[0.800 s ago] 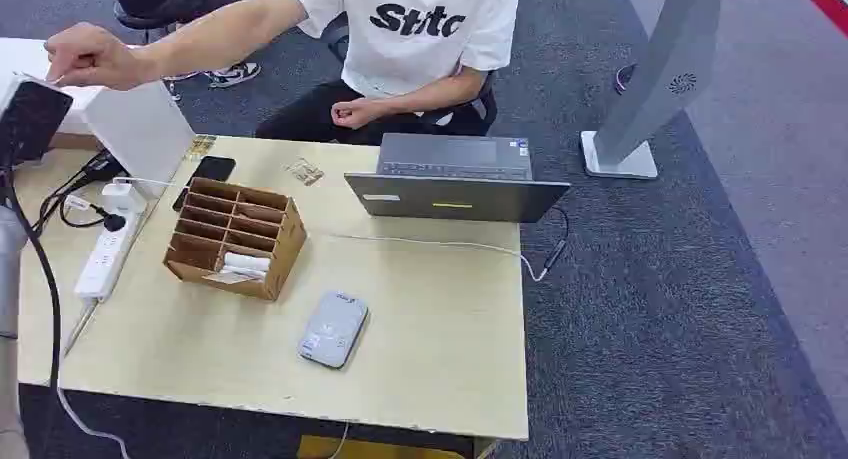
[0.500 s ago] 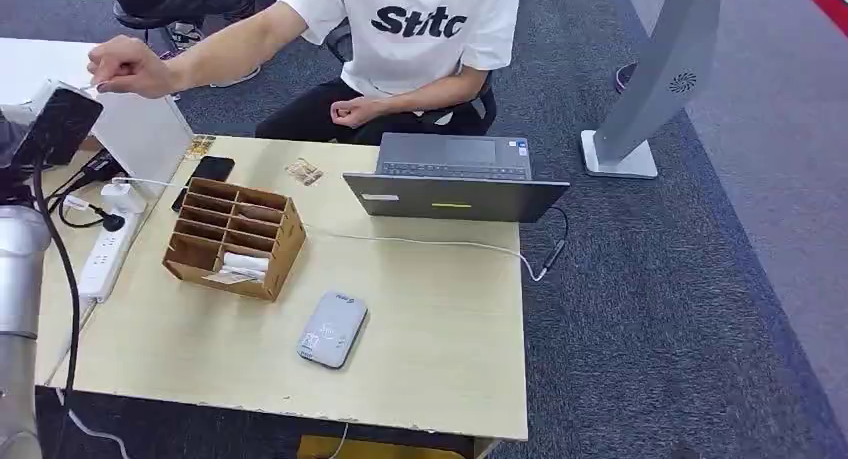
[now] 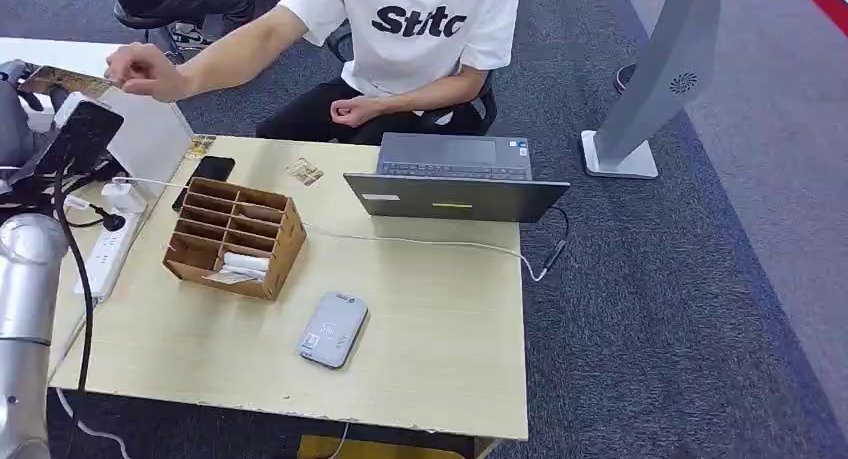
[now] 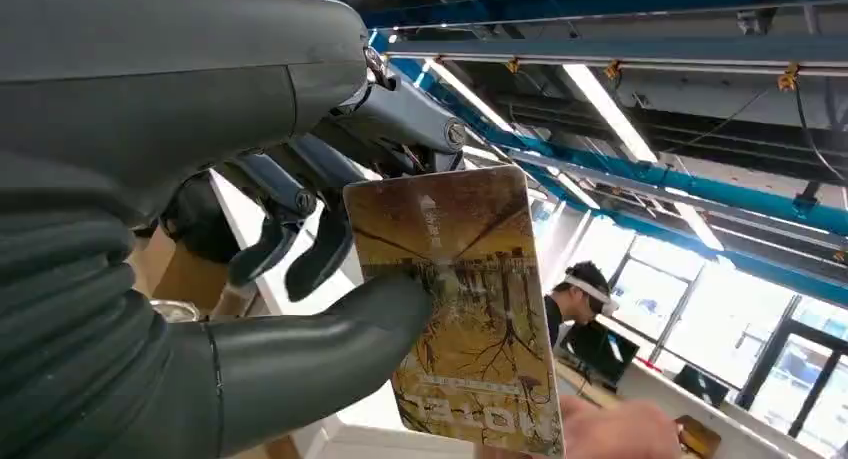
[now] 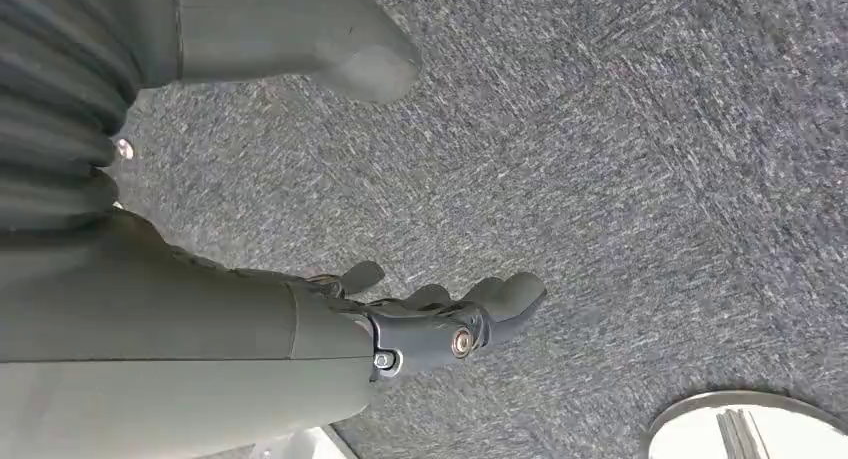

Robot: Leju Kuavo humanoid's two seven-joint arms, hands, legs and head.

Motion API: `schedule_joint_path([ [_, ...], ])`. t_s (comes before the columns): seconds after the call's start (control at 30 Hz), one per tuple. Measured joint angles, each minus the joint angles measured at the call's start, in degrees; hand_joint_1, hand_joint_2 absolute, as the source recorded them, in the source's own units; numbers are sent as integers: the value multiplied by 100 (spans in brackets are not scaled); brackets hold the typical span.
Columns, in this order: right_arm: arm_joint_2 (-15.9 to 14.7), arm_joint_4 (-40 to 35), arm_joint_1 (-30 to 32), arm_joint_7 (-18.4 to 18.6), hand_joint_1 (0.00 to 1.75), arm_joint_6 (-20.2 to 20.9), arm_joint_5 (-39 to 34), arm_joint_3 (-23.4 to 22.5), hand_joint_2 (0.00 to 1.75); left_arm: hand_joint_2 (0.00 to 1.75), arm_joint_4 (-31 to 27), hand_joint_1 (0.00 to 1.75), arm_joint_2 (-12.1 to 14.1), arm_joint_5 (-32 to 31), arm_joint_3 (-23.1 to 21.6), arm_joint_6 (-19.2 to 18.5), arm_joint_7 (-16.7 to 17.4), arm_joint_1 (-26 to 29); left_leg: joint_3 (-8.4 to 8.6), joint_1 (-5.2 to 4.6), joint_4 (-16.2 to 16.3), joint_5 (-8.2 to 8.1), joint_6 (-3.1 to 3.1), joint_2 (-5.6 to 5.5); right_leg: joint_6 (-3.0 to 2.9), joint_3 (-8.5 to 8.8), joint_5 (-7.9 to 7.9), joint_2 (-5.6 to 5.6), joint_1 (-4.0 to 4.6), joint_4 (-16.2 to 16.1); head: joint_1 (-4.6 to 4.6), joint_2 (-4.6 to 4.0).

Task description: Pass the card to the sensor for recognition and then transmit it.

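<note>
My left hand [image 4: 250,269] pinched the card [image 4: 460,309] between thumb and fingers, its brown printed face toward the wrist camera, and a person's fingertips [image 4: 620,429] touched the card's far corner at the lower right of that frame. In the head view the card [image 3: 65,79] sat at the upper left, raised above the table [image 3: 420,319], and the person's hand [image 3: 145,71] had closed on its end, where half a second before that hand hovered at about the same height, further left, with no card visible. My left arm [image 3: 25,279] had reached further into the left edge of the frame since the earlier pictures. My right hand [image 5: 440,319] hung over grey carpet [image 5: 650,159], fingers loosely spread and holding nothing. Farther out on the table, the grey sensor [image 3: 332,329] lay near the front edge, the wooden divider box [image 3: 235,237] behind it to the left, the laptop [image 3: 455,179] beyond, none of them shifted.
</note>
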Motion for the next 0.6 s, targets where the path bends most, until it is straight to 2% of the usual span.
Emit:
schedule_joint_path([
  [0.3,0,0,5,0,0,0,-2,0,175,175,-4,175,-9,6,-39,-102,20,18,0,0,0,0,0,0,0,0,0,0,0,0,0,0],
  [0.4,0,0,5,2,0,0,-15,-2,175,175,-48,175,-18,33,-122,-296,83,32,0,0,0,0,0,0,0,0,0,-1,0,0,0,0],
  [0.6,0,0,27,2,0,-7,-59,-37,175,175,-486,175,-35,103,-442,-951,334,281,-1,-1,0,0,0,-1,0,0,0,-1,-1,0,-2,0],
])
